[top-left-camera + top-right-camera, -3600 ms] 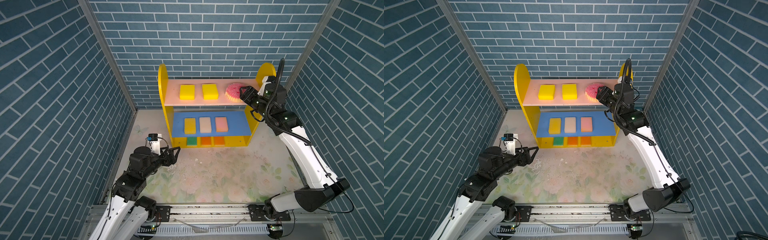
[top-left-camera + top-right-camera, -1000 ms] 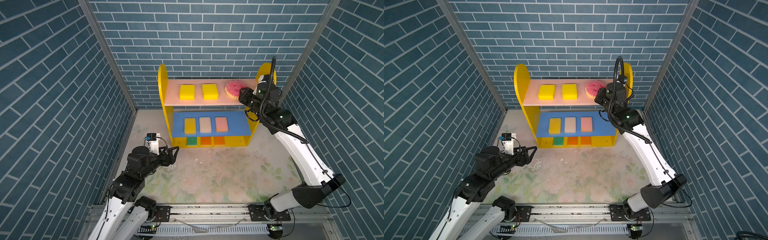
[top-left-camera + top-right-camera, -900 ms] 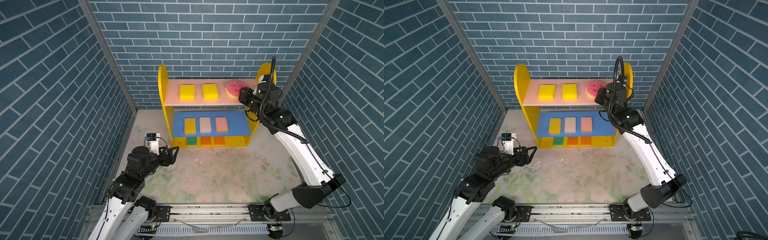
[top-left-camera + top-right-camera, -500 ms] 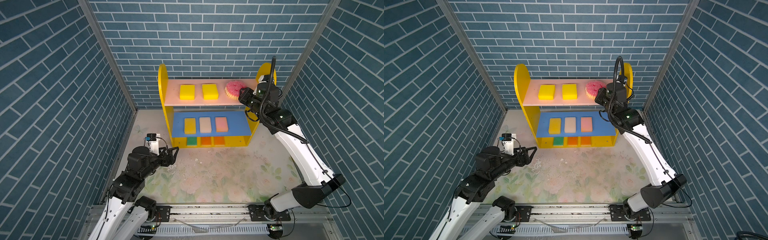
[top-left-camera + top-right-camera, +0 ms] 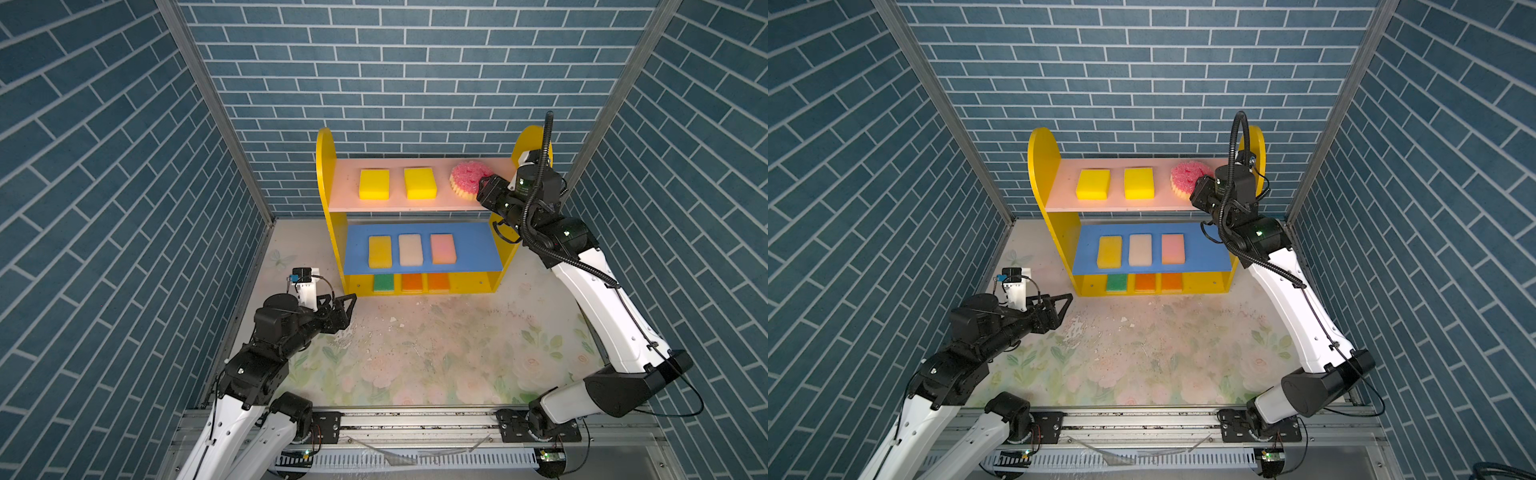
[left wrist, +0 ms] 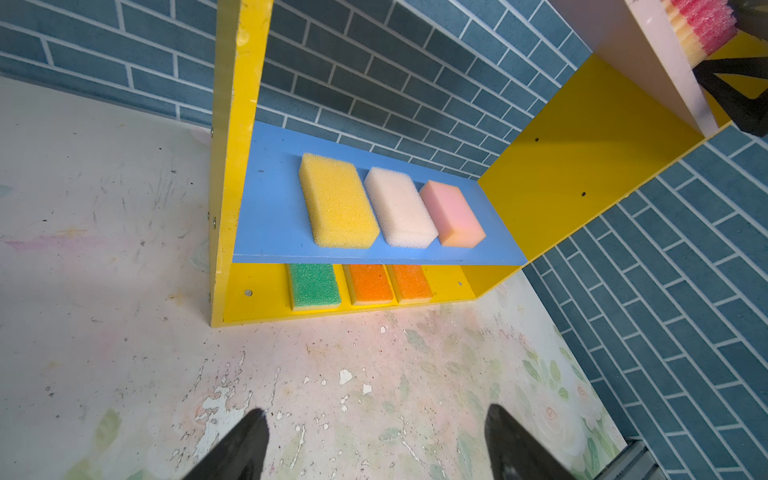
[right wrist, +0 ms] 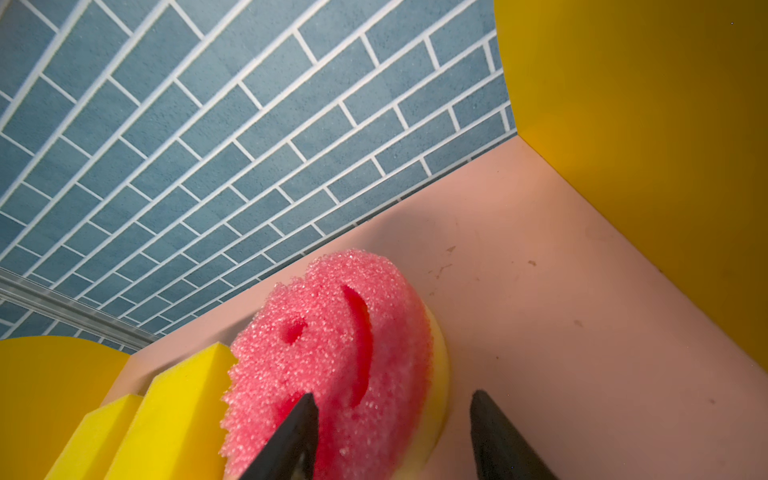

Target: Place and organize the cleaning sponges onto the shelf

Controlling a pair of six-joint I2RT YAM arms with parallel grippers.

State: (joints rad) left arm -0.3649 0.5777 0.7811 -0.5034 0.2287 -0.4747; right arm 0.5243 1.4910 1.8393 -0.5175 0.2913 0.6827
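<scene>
Both top views give me bright, even light with soft shadows. In the right wrist view the pink sponge (image 7: 332, 357) looks blurred where it is closest to the lens, and the side panel of the shelf (image 7: 644, 124) is dim.

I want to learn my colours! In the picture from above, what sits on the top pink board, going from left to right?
yellow sponge → second yellow sponge → round pink smiley sponge
</scene>
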